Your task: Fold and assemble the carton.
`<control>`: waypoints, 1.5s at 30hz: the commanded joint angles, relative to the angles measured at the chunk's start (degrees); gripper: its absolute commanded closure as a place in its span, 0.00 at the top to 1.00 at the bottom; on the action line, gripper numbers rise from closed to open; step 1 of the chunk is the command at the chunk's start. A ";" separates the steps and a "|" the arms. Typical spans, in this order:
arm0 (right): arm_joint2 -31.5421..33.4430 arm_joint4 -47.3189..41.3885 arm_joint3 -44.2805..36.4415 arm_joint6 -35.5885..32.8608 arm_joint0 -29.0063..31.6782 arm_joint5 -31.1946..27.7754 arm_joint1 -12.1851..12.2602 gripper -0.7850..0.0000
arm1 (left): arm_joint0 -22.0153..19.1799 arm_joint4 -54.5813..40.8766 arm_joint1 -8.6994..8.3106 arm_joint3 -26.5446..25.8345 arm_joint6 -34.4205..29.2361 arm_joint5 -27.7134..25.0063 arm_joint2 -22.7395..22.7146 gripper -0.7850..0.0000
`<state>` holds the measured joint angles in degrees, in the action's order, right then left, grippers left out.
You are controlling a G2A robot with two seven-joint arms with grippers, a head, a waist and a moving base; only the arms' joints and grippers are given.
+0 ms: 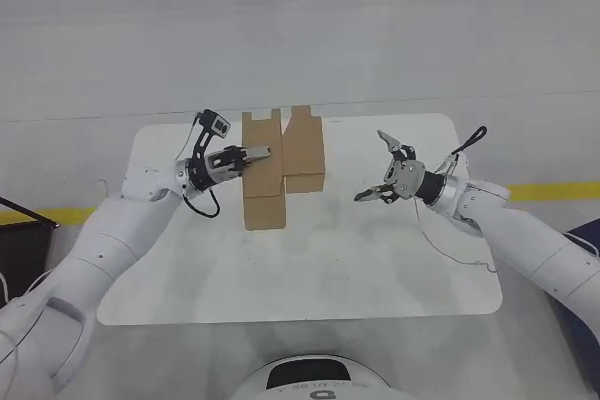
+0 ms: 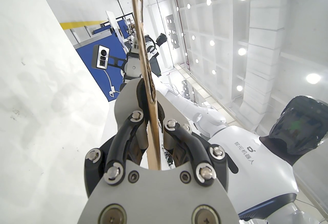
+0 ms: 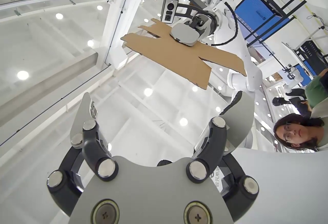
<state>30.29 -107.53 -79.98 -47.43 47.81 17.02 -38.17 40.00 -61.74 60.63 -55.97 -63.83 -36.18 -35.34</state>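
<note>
Left pincer (image 2: pixel 150 104) clamped together on one edge of the flat, unfolded carton (image 2: pixel 139 30), holding it level in the air above the far middle of the white tabletop (image 1: pixel 380 260). Right pincer (image 1: pixel 370 166) spread wide apart, empty, above the tabletop, well apart from the carton on the robot's right.

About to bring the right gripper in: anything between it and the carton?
Nothing; the top view shows bare table between the open right gripper and the carton.
</note>
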 commanded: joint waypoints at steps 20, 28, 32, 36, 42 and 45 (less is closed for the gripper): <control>4.65 60.04 -22.31 52.30 13.41 -45.58 -2.01 0.78 | 3.68 6.95 1.14 -2.99 9.80 7.71 -5.81 0.00; 3.11 67.28 -23.53 53.55 12.57 -36.59 -5.18 0.39 | 3.61 10.28 2.46 -2.96 11.34 8.14 -6.20 0.00; 3.42 68.60 -23.32 53.00 12.98 -35.10 -6.24 0.39 | 3.70 11.15 2.96 -2.71 11.59 7.87 -6.86 0.00; 3.73 70.19 -23.31 53.16 13.43 -32.60 -7.21 0.35 | 3.85 11.61 3.34 -2.34 11.25 8.01 -7.67 0.00; 4.72 71.36 -23.00 52.46 14.32 -31.11 -8.47 0.24 | 4.21 12.05 3.92 -2.13 10.06 8.03 -8.72 0.00; 5.23 72.01 -22.96 52.36 14.80 -30.61 -9.08 0.12 | 4.43 12.49 4.18 -2.15 9.44 8.02 -9.15 0.00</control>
<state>35.39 -35.66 -102.96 4.95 62.49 -13.69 -47.10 44.38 -49.41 64.74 -58.13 -54.27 -28.14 -44.37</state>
